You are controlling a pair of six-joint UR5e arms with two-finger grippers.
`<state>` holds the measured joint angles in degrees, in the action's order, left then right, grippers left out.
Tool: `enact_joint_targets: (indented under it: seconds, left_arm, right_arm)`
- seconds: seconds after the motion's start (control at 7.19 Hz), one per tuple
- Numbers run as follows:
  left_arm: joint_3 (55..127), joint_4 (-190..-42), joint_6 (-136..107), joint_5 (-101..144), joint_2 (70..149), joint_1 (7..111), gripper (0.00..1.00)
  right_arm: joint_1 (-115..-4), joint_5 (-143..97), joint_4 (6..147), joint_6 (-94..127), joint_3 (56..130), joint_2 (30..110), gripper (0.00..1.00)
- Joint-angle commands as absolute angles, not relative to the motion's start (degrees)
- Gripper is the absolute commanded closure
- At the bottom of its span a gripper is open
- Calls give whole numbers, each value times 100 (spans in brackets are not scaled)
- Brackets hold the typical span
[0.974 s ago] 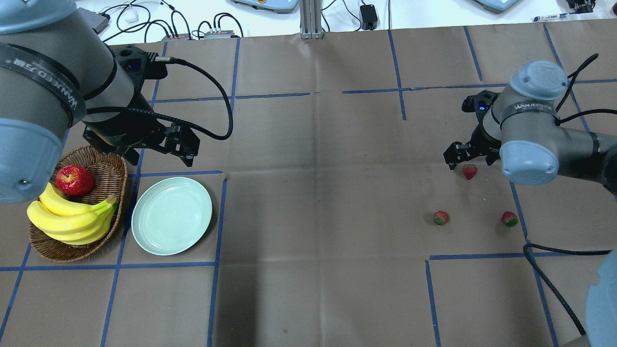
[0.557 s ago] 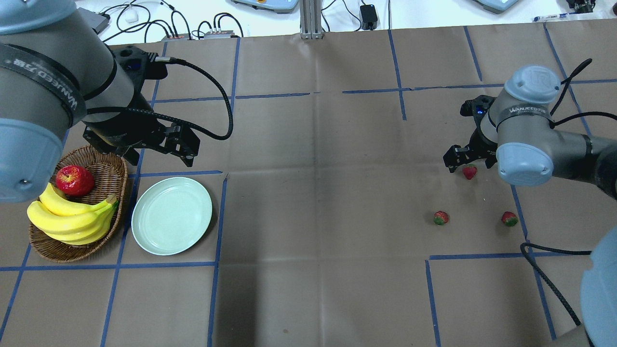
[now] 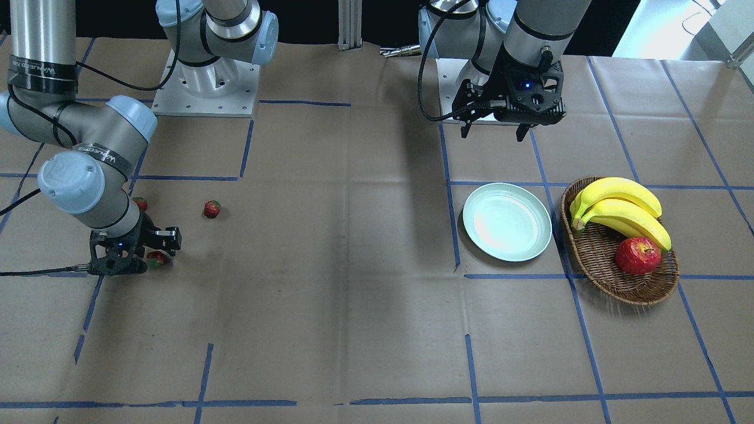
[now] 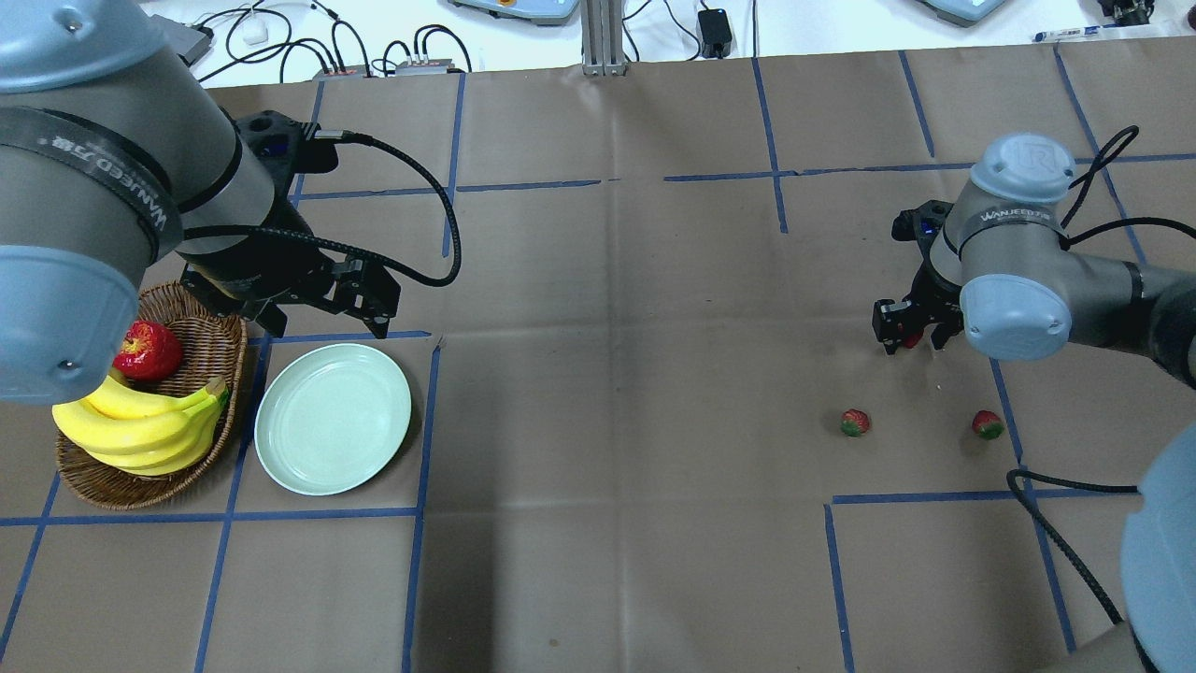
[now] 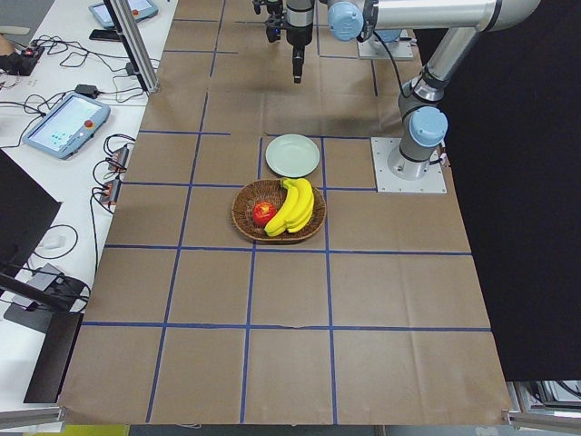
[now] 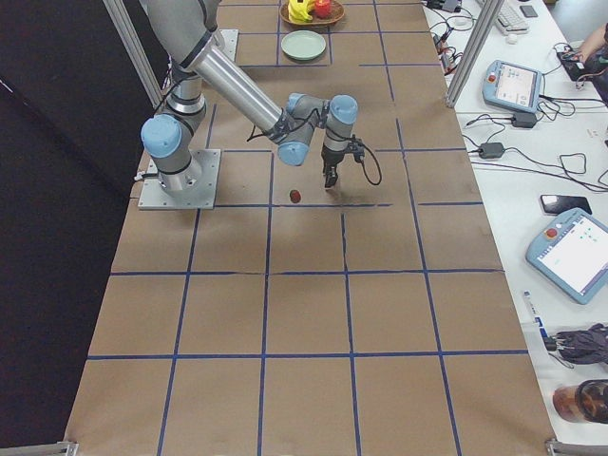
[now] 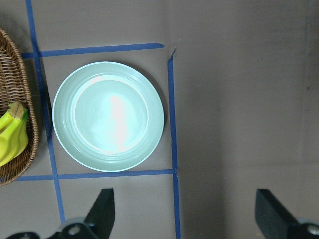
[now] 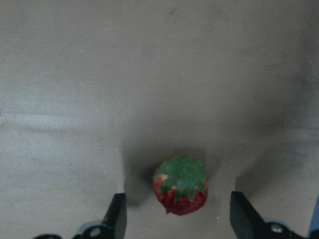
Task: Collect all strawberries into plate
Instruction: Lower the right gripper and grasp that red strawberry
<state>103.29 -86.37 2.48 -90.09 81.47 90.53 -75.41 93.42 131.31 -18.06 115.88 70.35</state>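
Three small red strawberries lie at the right of the table. One strawberry (image 4: 912,340) (image 8: 180,186) sits on the paper between the fingers of my right gripper (image 4: 911,335) (image 8: 177,219), which is open and low around it without touching. The other two strawberries (image 4: 854,422) (image 4: 987,424) lie free, nearer the robot. The pale mint-green plate (image 4: 333,418) (image 7: 108,116) is empty at the left. My left gripper (image 4: 327,322) (image 7: 184,214) is open and empty, hovering high above the plate's right edge.
A brown wicker basket (image 4: 220,341) holding a red apple (image 4: 148,350) and yellow bananas (image 4: 140,421) stands just left of the plate. Blue tape lines cross the brown paper. Cables and devices lie past the far edge.
My right gripper has come down around the far strawberry, which now shows only partly between its fingers. My left arm has shifted slightly right.
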Motion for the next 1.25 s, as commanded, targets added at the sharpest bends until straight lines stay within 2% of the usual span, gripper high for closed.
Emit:
enact_joint_targets:
  seconds: [0.0,0.14,0.42,0.56,0.7,1.11]
  left_arm:
    - [10336,-8631,246,-9000,8139,9053,0]
    - [10336,-8631,246,-9000,8147,9053,0]
    - [10336,-8631,255,-9009,8147,9053,0]
    - [10336,-8622,255,-9017,8147,9053,0]
    - [10336,-8622,264,-9026,8139,9053,0]
    - [10336,-8622,255,-9009,8147,9053,0]
  right_arm:
    - [-7550,9334,13131,-1802,11488,7031,86]
    - [-7550,9343,13131,-1802,11435,7031,91]
    - [-7567,9308,12939,-1558,11347,7380,93]
    - [-7663,9255,12407,-1260,11164,7679,94]
    - [-7986,9142,12158,-874,11014,7743,94]
    - [-10065,9079,12173,1329,10619,7368,94]
